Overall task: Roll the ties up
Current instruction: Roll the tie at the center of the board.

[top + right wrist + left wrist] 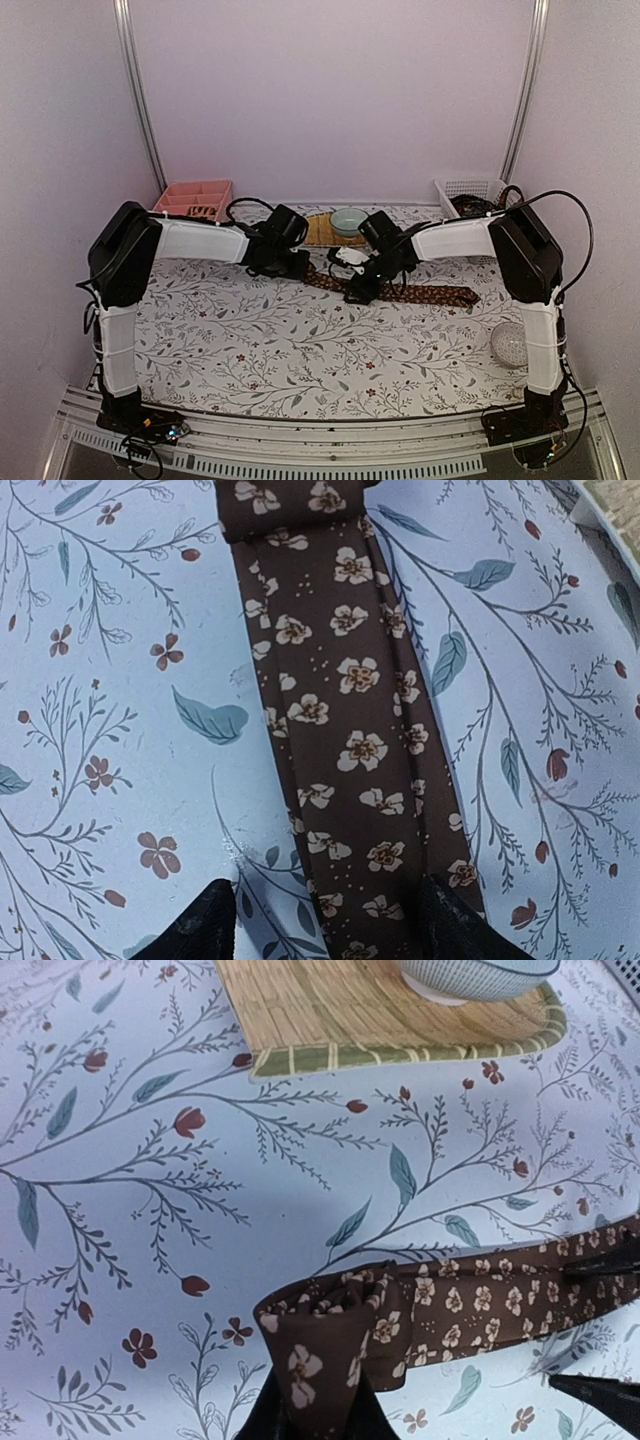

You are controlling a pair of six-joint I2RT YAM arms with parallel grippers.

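One brown tie with small cream flowers (430, 294) lies on the flowered tablecloth, running from the middle toward the right. My left gripper (292, 265) is at its left end. In the left wrist view this gripper (312, 1410) is shut on the tie's rolled-up end (330, 1340), a small loose roll from which the flat strip (520, 1295) leads off to the right. My right gripper (362, 287) is open and hangs low over the tie. In the right wrist view its right fingertip is over the flat tie (350, 750) and its left one beside it, without squeezing it.
A yellowish woven mat (320, 232) with a pale green bowl (348, 221) lies behind the grippers; it also shows in the left wrist view (330, 1010). A pink tray (193, 198) stands back left, a white basket (470, 194) back right, a white speckled bowl (510, 343) at right.
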